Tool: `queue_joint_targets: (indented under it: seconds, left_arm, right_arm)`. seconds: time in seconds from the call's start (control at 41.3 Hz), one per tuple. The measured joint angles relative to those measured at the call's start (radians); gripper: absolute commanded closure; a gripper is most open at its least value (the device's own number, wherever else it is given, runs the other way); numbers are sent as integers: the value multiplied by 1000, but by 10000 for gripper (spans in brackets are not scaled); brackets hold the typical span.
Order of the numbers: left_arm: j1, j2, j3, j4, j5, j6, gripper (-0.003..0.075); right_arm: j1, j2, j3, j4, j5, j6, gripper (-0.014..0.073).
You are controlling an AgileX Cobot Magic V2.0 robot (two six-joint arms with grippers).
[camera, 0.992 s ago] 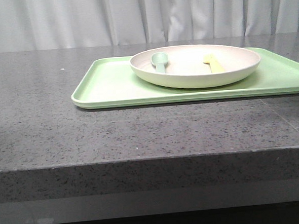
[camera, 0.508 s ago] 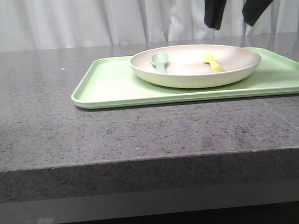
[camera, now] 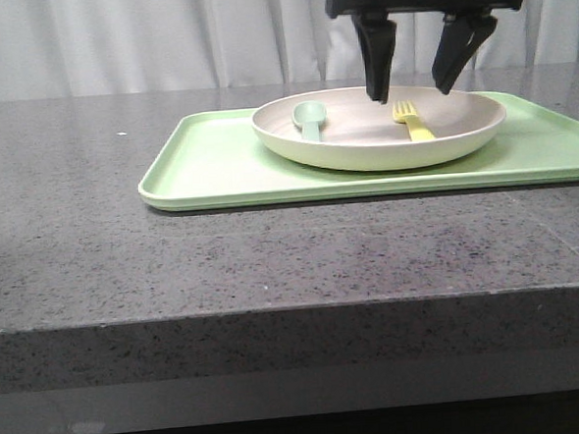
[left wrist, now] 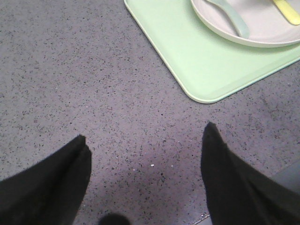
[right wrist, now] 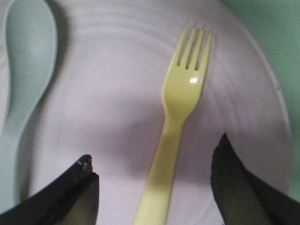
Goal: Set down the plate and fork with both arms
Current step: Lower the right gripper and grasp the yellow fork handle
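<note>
The right gripper [camera: 412, 93] is now hanging lower, spread wide over the fork [camera: 412, 121]; it (smooth plastic) risks sliding across the plate [camera: 364, 151].

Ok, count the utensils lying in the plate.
2. The fork lies on the plate's right side, under the right end effector; the spoon lies on its left.

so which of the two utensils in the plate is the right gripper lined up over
The yellow fork: its handle runs between the open right gripper fingers. The green spoon lies off to the side.
</note>
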Motion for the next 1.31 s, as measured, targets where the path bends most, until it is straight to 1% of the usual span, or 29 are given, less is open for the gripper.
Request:
queue_joint_targets:
  seconds: [0.266,0.363,0.532,0.629,0.702,0.774,1.307]
  left_arm:
    - [0,0,0,1,0,0,236]
    - [0,0,0,1,0,0,236]
    - [0,0,0,1,0,0,236]
    - [0,0,0,1,0,0,236]
    - [0,0,0,1,0,0,236]
    - [0,0,0,1,0,0,236]
    - [0,0,0,1,0,0,236]
  right_arm:
    - [-6,61,-8,0,2,4,85]
    - [-6,68,-12,0,2,4,154]
    - [-6,69,-13,0,2,6,333]
    - [-6,69,-13,0,0,6,400]
    - [-6,69,-13,0,-1,9,429]
    - [-6,69,-13,0,-1,9,445]
    - [-6,48,-13,0,0,3,445]
